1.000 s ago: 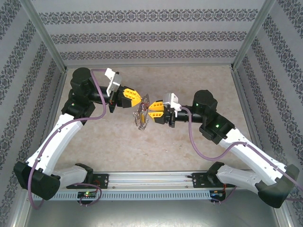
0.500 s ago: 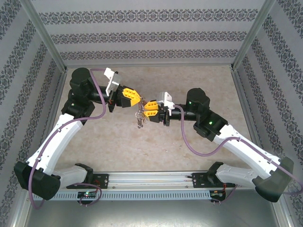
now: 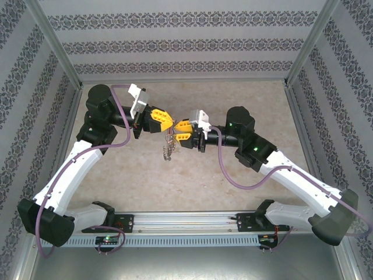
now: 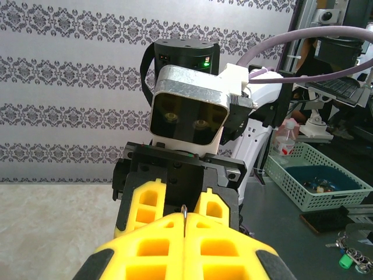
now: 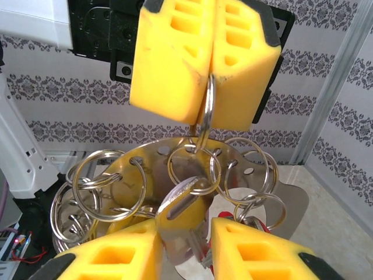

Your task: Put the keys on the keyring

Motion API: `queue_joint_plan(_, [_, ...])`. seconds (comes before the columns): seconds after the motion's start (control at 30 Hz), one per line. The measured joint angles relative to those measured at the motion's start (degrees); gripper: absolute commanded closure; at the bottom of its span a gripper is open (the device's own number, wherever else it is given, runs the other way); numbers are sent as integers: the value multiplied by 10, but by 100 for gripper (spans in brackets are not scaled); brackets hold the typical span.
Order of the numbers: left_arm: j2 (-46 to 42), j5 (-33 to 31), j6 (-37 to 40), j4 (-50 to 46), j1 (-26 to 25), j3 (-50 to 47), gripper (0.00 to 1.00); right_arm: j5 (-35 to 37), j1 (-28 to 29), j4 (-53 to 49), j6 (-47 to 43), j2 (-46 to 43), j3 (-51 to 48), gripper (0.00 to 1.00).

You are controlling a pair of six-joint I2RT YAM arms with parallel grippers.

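A speckled beige table [image 3: 192, 181] sits inside grey patterned walls [image 3: 186, 41]. Just above the middle of the top view, the left gripper [image 3: 170, 125] is clamped tight on the thin grey keyring [image 5: 208, 108], with a bunch of silver rings [image 5: 102, 186] dangling from it. The right gripper [image 3: 175, 129], narrowly parted, is closing around a silver key [image 5: 182, 207] just below that loop.

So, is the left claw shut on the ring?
Shut: the left claw has its fingers pressed together, pinching the ring hanging below.
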Motion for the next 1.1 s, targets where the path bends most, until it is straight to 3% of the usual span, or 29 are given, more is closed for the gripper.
queue_joint_plan(0.17, [0, 1, 0, 1, 0, 0, 100, 9, 0, 0, 2, 2, 5, 95])
queue_joint_plan(0.27, [0, 0, 0, 2, 4, -1, 100, 14, 0, -1, -2, 2, 6, 100])
queue_joint_plan(0.4, [-1, -9, 7, -2, 15, -6, 100, 39, 0, -15, -10, -3, 6, 100])
queue_joint_plan(0.8, [-16, -100, 151, -165, 19, -7, 100, 149, 6, -135, -80, -21, 40, 100])
queue_joint_plan(1.1, [-16, -146, 185, -191, 19, -31, 99, 212, 9, -228, -113, 23, 94, 100])
